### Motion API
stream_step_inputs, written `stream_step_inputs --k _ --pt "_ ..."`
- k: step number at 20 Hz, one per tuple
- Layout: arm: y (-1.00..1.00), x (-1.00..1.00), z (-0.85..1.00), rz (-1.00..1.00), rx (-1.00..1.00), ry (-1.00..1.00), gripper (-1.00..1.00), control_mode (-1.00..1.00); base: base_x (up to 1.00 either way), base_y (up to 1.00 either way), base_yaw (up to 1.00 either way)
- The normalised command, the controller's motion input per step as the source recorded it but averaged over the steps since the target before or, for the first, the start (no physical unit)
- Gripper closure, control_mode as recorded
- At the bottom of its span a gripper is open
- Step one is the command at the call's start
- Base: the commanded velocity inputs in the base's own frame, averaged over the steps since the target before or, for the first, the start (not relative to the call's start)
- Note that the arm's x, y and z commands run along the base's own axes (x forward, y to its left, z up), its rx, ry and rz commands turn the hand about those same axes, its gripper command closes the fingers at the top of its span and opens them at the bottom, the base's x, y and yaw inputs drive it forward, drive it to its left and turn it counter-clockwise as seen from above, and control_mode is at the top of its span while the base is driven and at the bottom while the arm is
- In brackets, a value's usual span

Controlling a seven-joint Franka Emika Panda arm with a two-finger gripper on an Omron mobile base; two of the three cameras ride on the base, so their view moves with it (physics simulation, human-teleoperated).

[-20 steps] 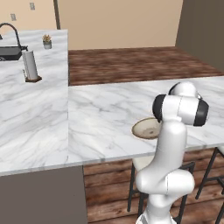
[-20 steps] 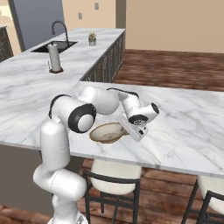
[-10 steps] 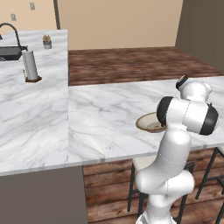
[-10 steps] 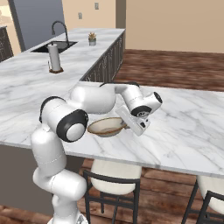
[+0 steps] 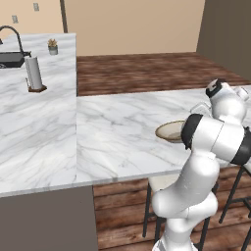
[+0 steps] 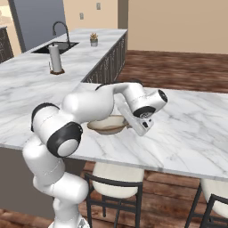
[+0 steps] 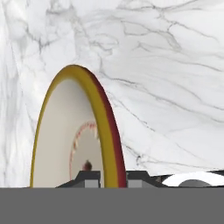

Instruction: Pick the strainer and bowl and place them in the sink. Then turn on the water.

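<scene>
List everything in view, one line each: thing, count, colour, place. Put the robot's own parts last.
bowl: one, tan with darker rim, held above the near marble counter, its rim between the gripper's fingers.
counter: one L-shaped, white-grey marble, near side and left run.
sink: one, black, set in the far end of the counter.
faucet: one, dark, arching over the sink.
paper towel roll: one, white on a dark base, near the sink.
potted plant: one, small, tan-yellow in a grey pot, far counter end.
stools: at least two, pale seats, dark legs, under the counter.
arm: one, white.
gripper: one, dark tips, shut on the bowl's rim.
</scene>
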Motion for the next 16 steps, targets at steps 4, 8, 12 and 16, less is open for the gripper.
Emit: stream_step_inputs --k 4,8,12,16 --pt "0.0 -0.59 0.29 -0.09 0.0 -0.08 1.0 -1.0 0.0 0.0 0.0" --pt "0.0 -0.54 0.31 -0.1 0.0 -0.08 1.0 -1.0 0.0 0.0 0.0" --pt "0.0 -0.47 0.39 -0.12 0.0 -0.07 1.0 -1.0 0.0 0.0 0.0" --pt "0.0 -0.35 0.34 -0.12 0.0 -0.08 1.0 -1.0 0.0 0.0 0.0"
